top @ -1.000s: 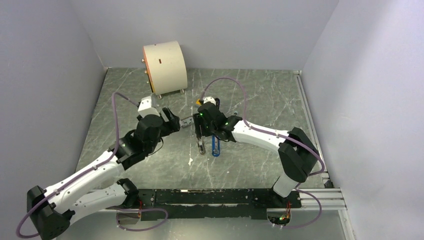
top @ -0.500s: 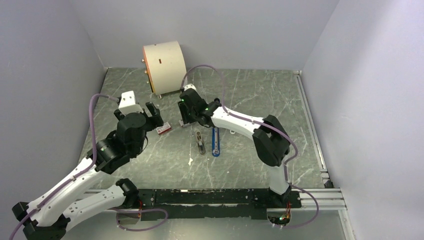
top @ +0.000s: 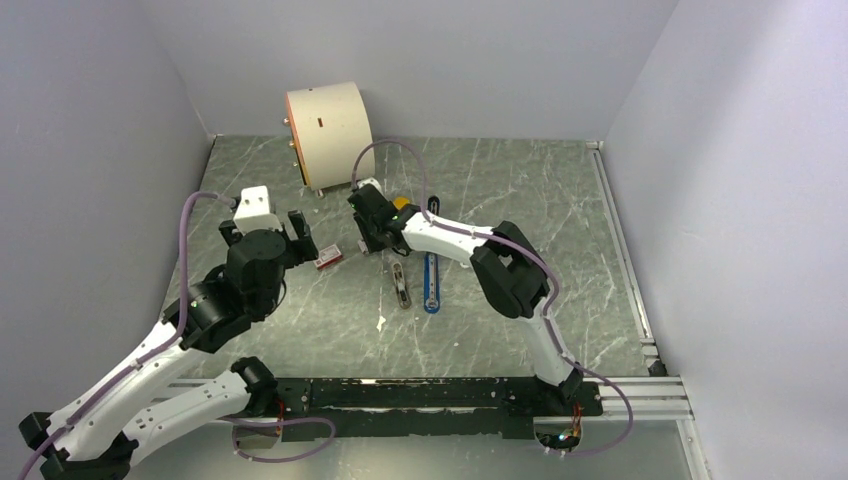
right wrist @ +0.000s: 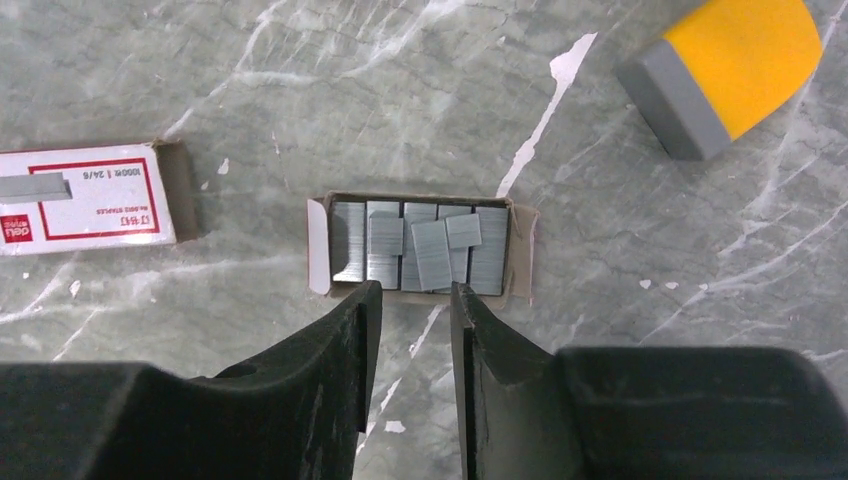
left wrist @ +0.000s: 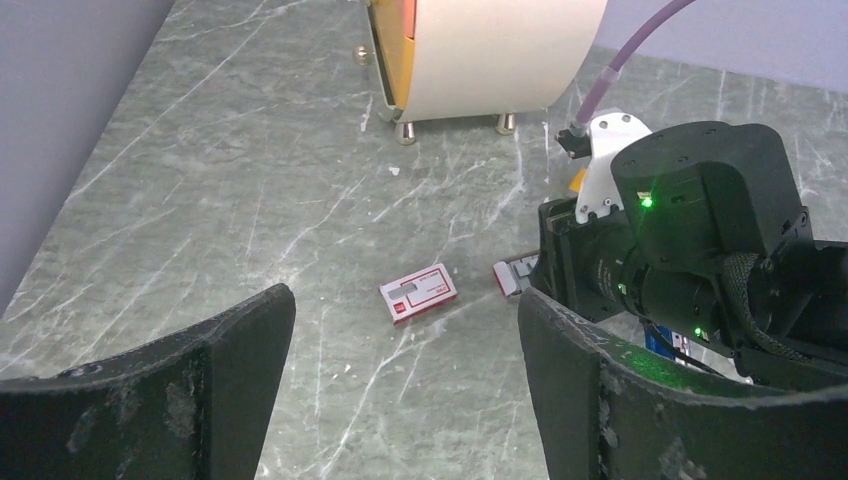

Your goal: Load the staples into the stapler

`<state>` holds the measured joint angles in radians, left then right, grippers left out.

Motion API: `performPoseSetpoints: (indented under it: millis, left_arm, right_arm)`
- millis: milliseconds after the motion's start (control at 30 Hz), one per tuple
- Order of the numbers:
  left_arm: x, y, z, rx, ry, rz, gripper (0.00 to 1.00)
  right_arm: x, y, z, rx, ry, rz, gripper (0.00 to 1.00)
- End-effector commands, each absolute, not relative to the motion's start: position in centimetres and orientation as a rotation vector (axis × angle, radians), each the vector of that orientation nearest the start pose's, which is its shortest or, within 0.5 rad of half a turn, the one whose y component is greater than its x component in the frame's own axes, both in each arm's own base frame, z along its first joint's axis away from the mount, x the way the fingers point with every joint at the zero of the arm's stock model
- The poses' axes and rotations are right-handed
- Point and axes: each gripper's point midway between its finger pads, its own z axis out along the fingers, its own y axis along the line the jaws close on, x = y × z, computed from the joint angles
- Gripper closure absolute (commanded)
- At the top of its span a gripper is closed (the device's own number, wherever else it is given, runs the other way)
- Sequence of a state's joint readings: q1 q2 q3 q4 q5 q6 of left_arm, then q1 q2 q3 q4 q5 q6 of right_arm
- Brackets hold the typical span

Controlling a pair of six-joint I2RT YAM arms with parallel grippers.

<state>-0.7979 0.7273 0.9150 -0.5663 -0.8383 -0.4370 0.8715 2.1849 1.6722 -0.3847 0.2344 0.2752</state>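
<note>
Right pincer (right wrist: pixel 412 290), narrowed to a small gap and empty, above the near edge of the tray (right wrist: pixel 317 246) of staples (right wrist: pixel 418 247); left pincer (left wrist: pixel 405 298) wide apart; stapler (top: pixel 431 283) opened flat on the worktop (top: pixel 500 335) nearby.

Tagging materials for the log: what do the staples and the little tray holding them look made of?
Staples: metal, by the dull silvery-grey sheen and fine ribbing on flat strips. Tray: probably thin cardboard, with brown matte walls and folded end flaps.
</note>
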Motion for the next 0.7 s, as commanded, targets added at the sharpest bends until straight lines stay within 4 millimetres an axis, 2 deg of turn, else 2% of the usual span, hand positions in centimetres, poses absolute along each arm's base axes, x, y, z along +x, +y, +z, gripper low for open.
performPoseSetpoints:
  millis: [0, 67, 200, 500, 667]
  left_arm:
    - [24.3, -7.1, 27.9, -0.209, 1.816, 0.014, 0.13]
    - [24.3, -7.4, 27.9, -0.205, 1.819, 0.001, 0.13]
    - [24.2, -7.3, 28.0, -0.212, 1.813, -0.012, 0.12]
    - [24.1, -7.3, 27.9, -0.22, 1.811, -0.018, 0.11]
    - [24.3, -7.5, 27.8, -0.22, 1.816, -0.017, 0.11]
  right_arm:
    - [38.2, 39.4, 4.4, -0.588, 2.359, 0.217, 0.66]
    - [38.5, 39.4, 4.4, -0.582, 2.354, 0.222, 0.69]
    - [39.0, 39.3, 4.1, -0.586, 2.36, 0.228, 0.7]
    - [38.3, 39.4, 2.2, -0.657, 2.404, 0.249, 0.63]
    - [38.3, 39.1, 1.7, -0.668, 2.41, 0.236, 0.67]
